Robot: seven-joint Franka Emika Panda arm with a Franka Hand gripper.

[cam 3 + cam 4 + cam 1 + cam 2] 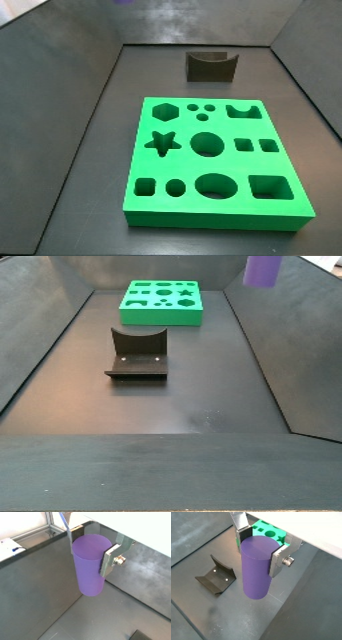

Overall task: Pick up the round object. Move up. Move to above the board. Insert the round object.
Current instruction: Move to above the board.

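Observation:
In both wrist views my gripper is shut on the round object, a smooth purple cylinder. It hangs upright between the silver fingers, well above the dark floor. In a wrist view the bright green board with its cut-out holes shows just beyond the peg's top, lower down. The board lies flat on the floor in both side views. In a side view only the purple cylinder's lower end shows at the picture's upper edge, to the right of the board; the gripper itself is out of that view.
The dark L-shaped fixture stands on the floor a short way from the board. Dark walls enclose the work area. Aluminium frame rails run outside the wall.

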